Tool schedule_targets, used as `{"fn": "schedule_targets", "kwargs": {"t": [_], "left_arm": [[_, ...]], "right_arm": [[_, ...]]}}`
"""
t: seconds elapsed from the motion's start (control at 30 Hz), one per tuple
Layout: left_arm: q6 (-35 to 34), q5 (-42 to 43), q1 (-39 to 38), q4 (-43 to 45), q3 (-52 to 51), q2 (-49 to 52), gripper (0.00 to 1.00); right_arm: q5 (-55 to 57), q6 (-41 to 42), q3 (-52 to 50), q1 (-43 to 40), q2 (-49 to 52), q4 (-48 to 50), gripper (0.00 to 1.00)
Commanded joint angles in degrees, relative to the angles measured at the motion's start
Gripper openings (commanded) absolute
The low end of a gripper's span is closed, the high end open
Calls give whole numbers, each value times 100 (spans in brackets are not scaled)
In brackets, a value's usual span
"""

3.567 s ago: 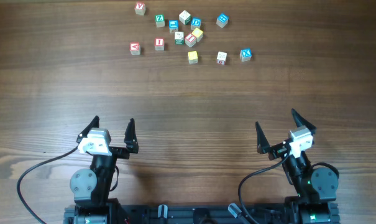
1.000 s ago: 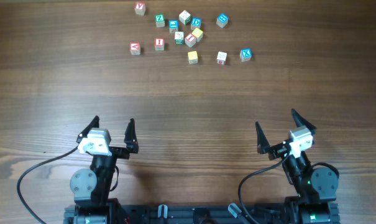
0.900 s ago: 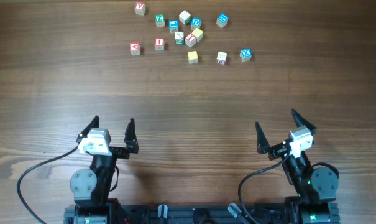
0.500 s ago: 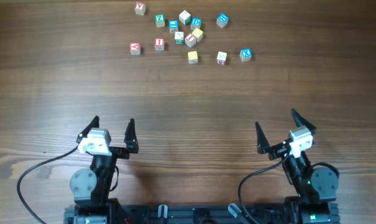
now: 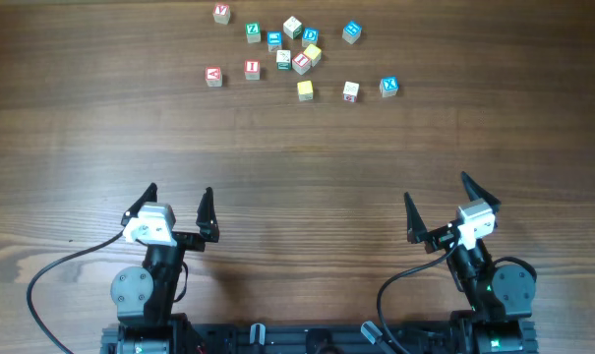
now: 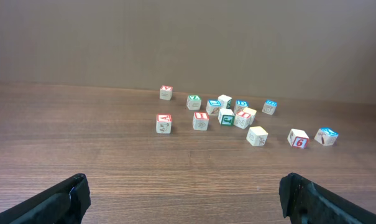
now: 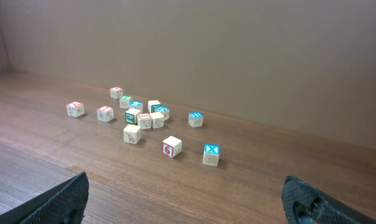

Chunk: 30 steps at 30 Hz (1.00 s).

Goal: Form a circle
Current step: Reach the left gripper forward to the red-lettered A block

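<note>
Down at the bottom edge of the overhead view, left gripper and right gripper sit by their bases, fingers spread wide on both, nothing between them. Bare table ahead, then the cubes, well apart from the arms, up in the top middle of the frame. Nothing up there reads as properly round yet, I'd say. The closest thing is the clump at top centre, so that is where I'd build. Reaching is the job now. Each arm should take a stray on its own side and come down from above with the jaws straddling one cube only. Then carry or slide it in without bumping the neighbours, since these small blocks look easy to knock. Start on the outliers, not the packed ones. The count: two grippers and fourteen cubes, about six bunched in the clump and eight loose around it, three of those in the row nearest the arms.
</note>
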Motion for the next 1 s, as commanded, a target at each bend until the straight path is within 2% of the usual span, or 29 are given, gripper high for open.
{"fn": "schedule_targets", "kwargs": {"t": [0.0,0.13,0.17,0.4,0.43,0.7,0.97], "left_arm": [[-245,52,-37,-55,-4,-2,100],[-1215,144,-37,-251,109,402,100],[-1263,234,-37,-387,210,544,100],[-1257,354,-37,-1781,2000,2520,100],[-1257,354,-37,-2076,2570,3178,100],[-1158,570,-39,-2957,5160,6127,100],[-557,562,-278,-4492,8122,8284,100]], "right_arm": [[-35,-17,-7,-33,-61,9,100],[-35,-17,-7,-33,-61,9,100],[-35,-17,-7,-33,-61,9,100],[-35,-15,-7,-33,-61,9,100],[-35,-17,-7,-33,-61,9,99],[-35,-17,-7,-33,-61,9,100],[-35,-17,-7,-33,-61,9,100]]}}
